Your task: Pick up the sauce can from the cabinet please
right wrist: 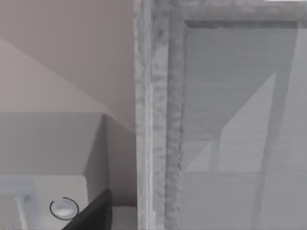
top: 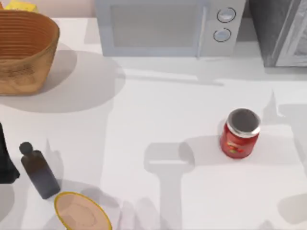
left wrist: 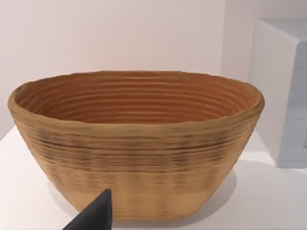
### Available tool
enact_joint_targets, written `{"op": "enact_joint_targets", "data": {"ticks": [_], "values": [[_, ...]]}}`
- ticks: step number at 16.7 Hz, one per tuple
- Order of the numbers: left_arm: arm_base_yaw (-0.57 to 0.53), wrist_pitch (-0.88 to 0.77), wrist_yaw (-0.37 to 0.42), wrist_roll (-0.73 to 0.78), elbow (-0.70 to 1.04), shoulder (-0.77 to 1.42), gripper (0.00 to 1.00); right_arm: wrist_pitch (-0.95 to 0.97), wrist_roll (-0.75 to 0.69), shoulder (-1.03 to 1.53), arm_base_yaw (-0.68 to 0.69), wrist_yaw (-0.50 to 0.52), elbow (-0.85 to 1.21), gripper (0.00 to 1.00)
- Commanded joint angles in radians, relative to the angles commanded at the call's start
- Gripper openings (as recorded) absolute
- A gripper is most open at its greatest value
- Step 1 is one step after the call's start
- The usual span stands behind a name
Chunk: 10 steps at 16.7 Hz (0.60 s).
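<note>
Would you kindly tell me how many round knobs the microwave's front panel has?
2. Both sit on the microwave panel, toward the top view's right: the upper knob and the lower knob directly beneath it. None appears hidden.

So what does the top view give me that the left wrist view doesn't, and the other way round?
Top view alone: the red jar with a grey lid standing on the table's right half, the dark bottle and the yellow-rimmed bowl near the front left, the microwave's door and two knobs, and the grey cabinet at the back right. Left wrist view alone: the basket's ribbed inside and whole front wall, plus a dark fingertip of the left gripper at the bottom edge. Both: the woven basket, the white table and the microwave.
</note>
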Motion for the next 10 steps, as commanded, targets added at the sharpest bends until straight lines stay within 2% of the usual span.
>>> {"op": "enact_joint_targets", "data": {"ticks": [6, 10], "values": [[0.0, 0.0, 0.0, 0.0, 0.0, 0.0, 1.0, -0.128, 0.004, 0.408, 0.054, 0.06, 0.555, 1.0], [0.0, 0.0, 0.0, 0.0, 0.0, 0.0, 1.0, -0.185, 0.006, 0.594, 0.081, 0.087, 0.814, 1.0]]}}
